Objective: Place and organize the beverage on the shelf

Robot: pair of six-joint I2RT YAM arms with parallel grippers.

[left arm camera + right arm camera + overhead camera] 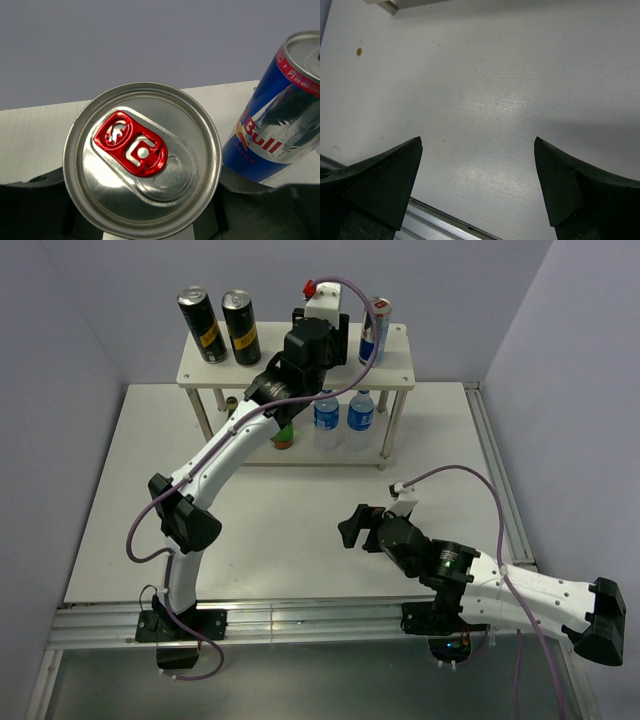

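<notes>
The pale wood shelf (395, 372) stands at the far side of the table. Two tall black cans (222, 327) stand on the left of its top board. A slim blue-silver-red can (375, 330) stands on the right of that board. My left gripper (325, 325) is over the top board, shut on a second slim can (142, 160) with a red tab; the standing can (272, 130) is just to its right. A small green bottle (283, 435) stands on the lower tier. My right gripper (352, 528) is open and empty low over the table (495, 100).
Two clear bottles with blue labels (342, 414) stand on the lower tier beside the green bottle. Another small dark bottle top (232, 403) shows under the top board's left part. An aluminium rail (300, 622) runs along the table's near edge.
</notes>
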